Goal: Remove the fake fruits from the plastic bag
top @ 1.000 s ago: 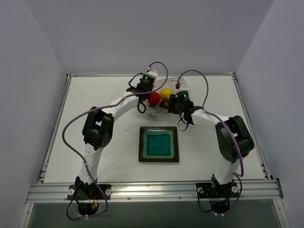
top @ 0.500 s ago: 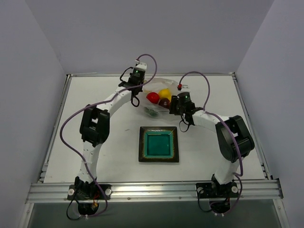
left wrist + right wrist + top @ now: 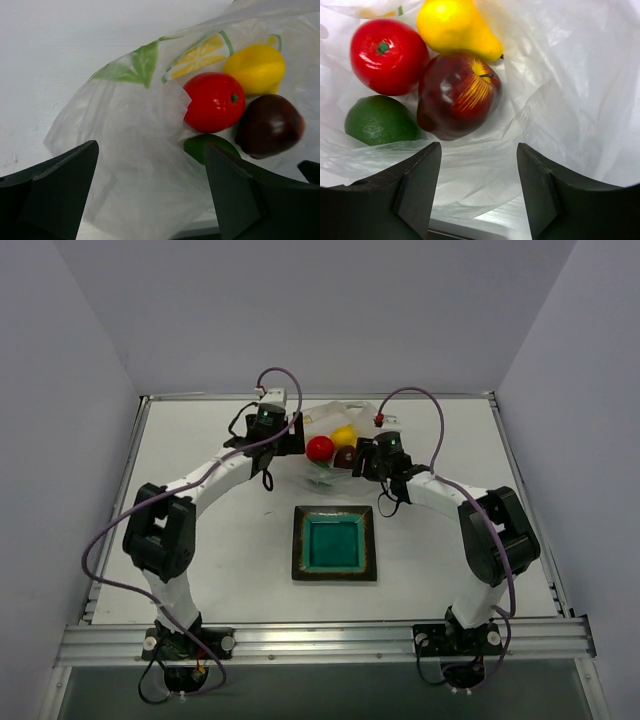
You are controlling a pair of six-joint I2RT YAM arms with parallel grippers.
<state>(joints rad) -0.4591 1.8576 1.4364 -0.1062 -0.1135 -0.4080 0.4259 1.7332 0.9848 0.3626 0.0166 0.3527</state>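
Note:
The plastic bag [image 3: 330,420] lies at the far middle of the table with the fake fruits in it. In the right wrist view I see the bright red fruit [image 3: 387,55], the yellow one [image 3: 455,27], the dark red one [image 3: 457,92] and the green one [image 3: 380,120] lying together on the bag's film [image 3: 560,90]. My left gripper [image 3: 292,436] stands open at the bag's left side, with loose plastic [image 3: 140,165] between its wide-apart fingers [image 3: 55,195]. My right gripper [image 3: 479,185] is open at the bag's right side, just short of the dark red fruit.
A square teal plate [image 3: 300,540] with a dark rim sits in the middle of the table, nearer than the bag. Purple cables loop over both arms. Grey walls close off the table's back and sides.
My left gripper has let go of the bag and opened wide, and its arm swung left. My right gripper opened wider. The bag and fruits shifted slightly to the left.

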